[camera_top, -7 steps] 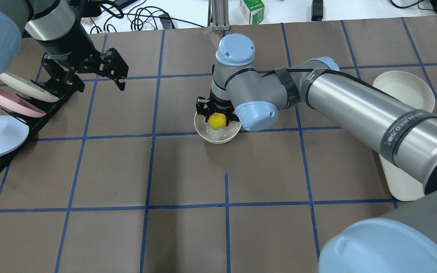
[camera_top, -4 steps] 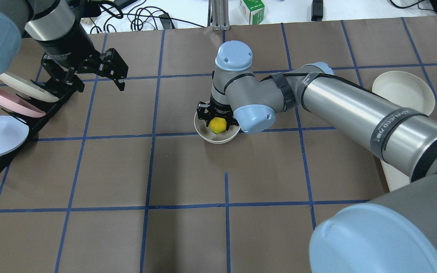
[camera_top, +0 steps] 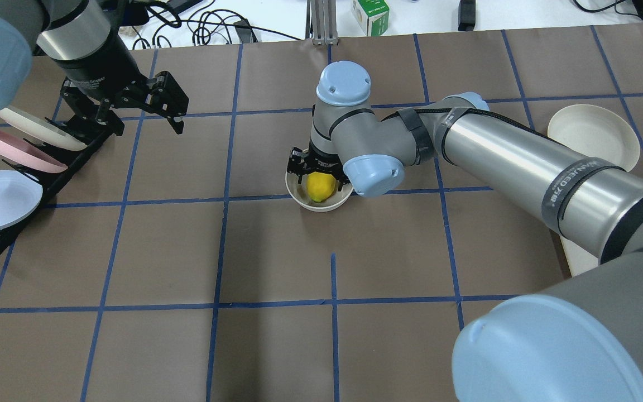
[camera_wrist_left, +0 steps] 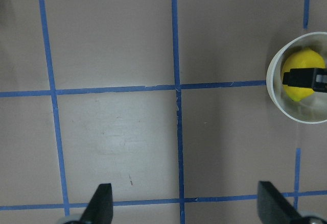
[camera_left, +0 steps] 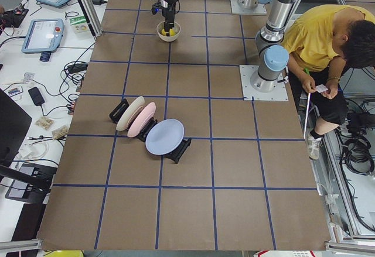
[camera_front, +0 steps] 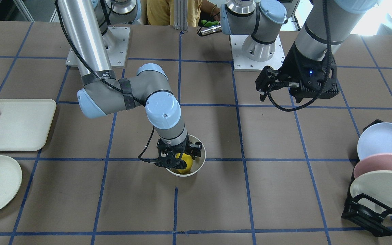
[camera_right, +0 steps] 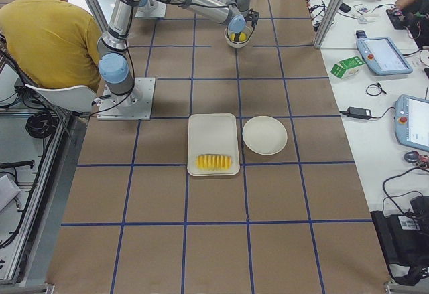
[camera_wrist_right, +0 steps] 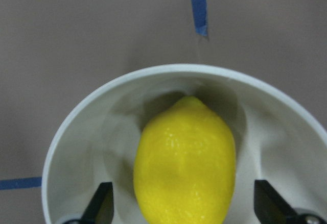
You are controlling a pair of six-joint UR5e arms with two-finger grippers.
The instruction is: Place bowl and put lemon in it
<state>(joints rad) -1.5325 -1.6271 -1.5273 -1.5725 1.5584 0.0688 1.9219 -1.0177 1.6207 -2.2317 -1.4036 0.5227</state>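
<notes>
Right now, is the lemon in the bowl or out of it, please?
In: the lemon lies inside the bowl; the right gripper is open, fingers clear of it.

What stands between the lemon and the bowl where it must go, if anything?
Nothing visible does. The lemon lies inside the bowl. The right gripper hangs over it, open, with one finger on each side and neither touching the lemon.

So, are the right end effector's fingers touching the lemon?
Apart. Right wrist view shows both fingers clear of the lemon, bare bowl visible between.
</notes>
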